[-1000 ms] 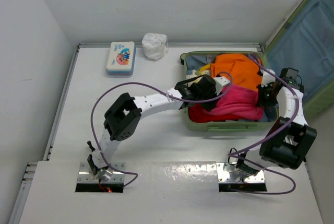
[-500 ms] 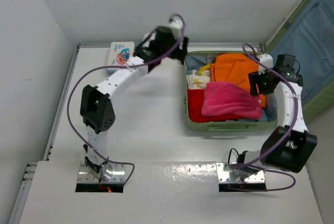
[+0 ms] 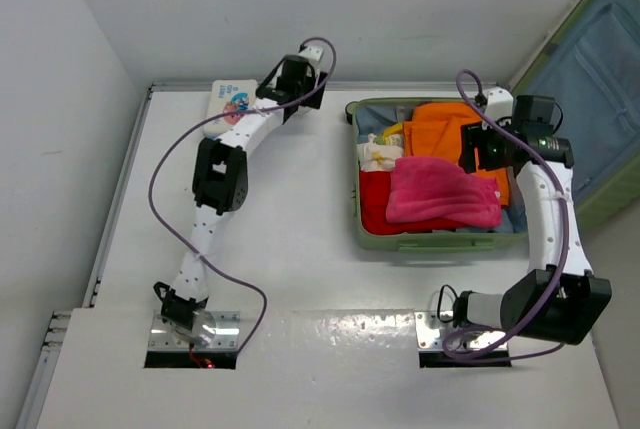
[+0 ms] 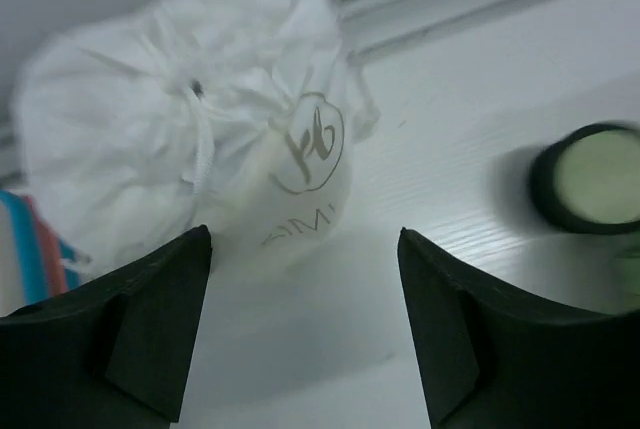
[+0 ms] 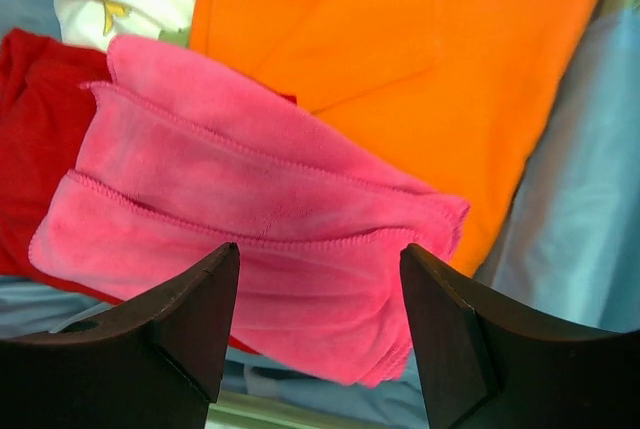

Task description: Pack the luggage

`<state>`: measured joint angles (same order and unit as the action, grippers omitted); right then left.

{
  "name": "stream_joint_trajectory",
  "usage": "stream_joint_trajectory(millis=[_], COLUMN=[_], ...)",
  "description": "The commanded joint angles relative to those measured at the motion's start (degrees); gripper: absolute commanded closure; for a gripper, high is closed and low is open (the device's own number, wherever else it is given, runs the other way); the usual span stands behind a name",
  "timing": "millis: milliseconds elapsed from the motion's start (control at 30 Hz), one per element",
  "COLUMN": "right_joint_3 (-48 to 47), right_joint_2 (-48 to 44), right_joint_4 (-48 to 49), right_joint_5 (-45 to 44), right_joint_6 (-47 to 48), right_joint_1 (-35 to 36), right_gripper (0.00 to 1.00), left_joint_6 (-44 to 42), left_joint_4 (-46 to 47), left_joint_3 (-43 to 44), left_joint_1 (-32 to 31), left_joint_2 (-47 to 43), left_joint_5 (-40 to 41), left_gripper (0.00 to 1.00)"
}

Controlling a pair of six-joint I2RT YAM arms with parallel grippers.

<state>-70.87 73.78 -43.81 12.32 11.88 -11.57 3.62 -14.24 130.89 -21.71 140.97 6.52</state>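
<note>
The luggage (image 3: 440, 242) lies open at the right of the table, a light-green suitcase with its blue-lined lid (image 3: 590, 79) leaning up at the right. Inside are an orange cloth (image 3: 450, 129), a red cloth (image 3: 372, 204), a white printed cloth (image 3: 378, 154) and a folded pink towel (image 3: 440, 194) on top. My right gripper (image 3: 478, 149) hovers open over the towel (image 5: 250, 199), holding nothing (image 5: 320, 279). My left gripper (image 3: 293, 81) reaches to the back edge, open (image 4: 305, 249), with a white drawstring pouch (image 4: 190, 119) just ahead of its fingertips, not between them.
A white-and-blue printed box (image 3: 228, 104) sits at the back left, partly under my left arm. A black suitcase wheel (image 4: 590, 177) shows to the right of the pouch. The back wall and a raised table rail (image 3: 410, 86) run just behind.
My left arm swung from the suitcase to the back of the table and opened. My right gripper let go of the pink towel and drew back; the towel lies in the suitcase.
</note>
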Motion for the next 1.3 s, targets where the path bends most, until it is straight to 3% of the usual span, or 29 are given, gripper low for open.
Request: stream_joint_trajectory(millis=[0, 67, 133, 200, 233, 267, 433, 567, 867, 1067, 1267], right_joint_3=[1.35, 1.88, 2.23, 2.75, 2.76, 2.84, 1.70, 1.61, 3.20, 5.04, 6.27], right_joint_2=[0.23, 0.22, -0.04, -0.39, -0.65, -0.57, 0.22, -0.39, -2.14, -5.04, -7.77], right_joint_4=[0.48, 0.31, -0.22, -0.05, 0.04, 0.30, 0.48, 0.74, 1.36, 2.06, 2.77], right_joint_5=[0.60, 0.60, 0.43, 0.43, 0.51, 0.60, 1.22, 1.92, 1.84, 1.13, 1.13], right_joint_6=[-2.74, -3.35, -3.35, -3.35, -3.44, -3.70, -4.58, -5.11, -6.52, -5.90, -6.34], right_joint_1=[0.15, 0.32, 0.24, 0.15, 0.15, 0.06, 0.50, 1.02, 2.26, 1.21, -1.52], right_gripper=[0.36, 0.36, 0.36, 0.39, 0.39, 0.40, 0.44, 0.45, 0.45, 0.45, 0.45], left_joint_6=[-2.12, -2.12, -2.12, -2.65, -2.65, -3.17, -5.19, -5.20, -3.44, -6.95, -16.43], left_joint_4=[4.66, 4.66, 4.66, 4.14, 4.13, 4.13, 4.83, 6.24, 4.57, 1.76, 0.62], left_joint_3=[6.37, 7.10, 4.57, 3.32, 2.10, 1.48, -5.18, -9.86, -9.86, -8.19, -7.58], left_joint_1=[1.76, 2.46, 2.99, 3.52, 3.52, 3.52, 3.52, 4.05, -4.47, -12.46, -20.54], left_joint_2=[6.74, 9.32, 9.85, 9.85, 9.24, 9.24, 1.79, -11.90, -25.37, -26.53, -23.73], left_joint_5=[5.42, 6.22, 5.70, 5.69, 5.69, 5.69, 2.46, -4.66, -11.00, -15.31, -13.83], left_gripper=[0.22, 0.22, 0.30, 0.63, 0.89, 0.98, 1.00, 1.00, 1.00, 1.00, 1.00])
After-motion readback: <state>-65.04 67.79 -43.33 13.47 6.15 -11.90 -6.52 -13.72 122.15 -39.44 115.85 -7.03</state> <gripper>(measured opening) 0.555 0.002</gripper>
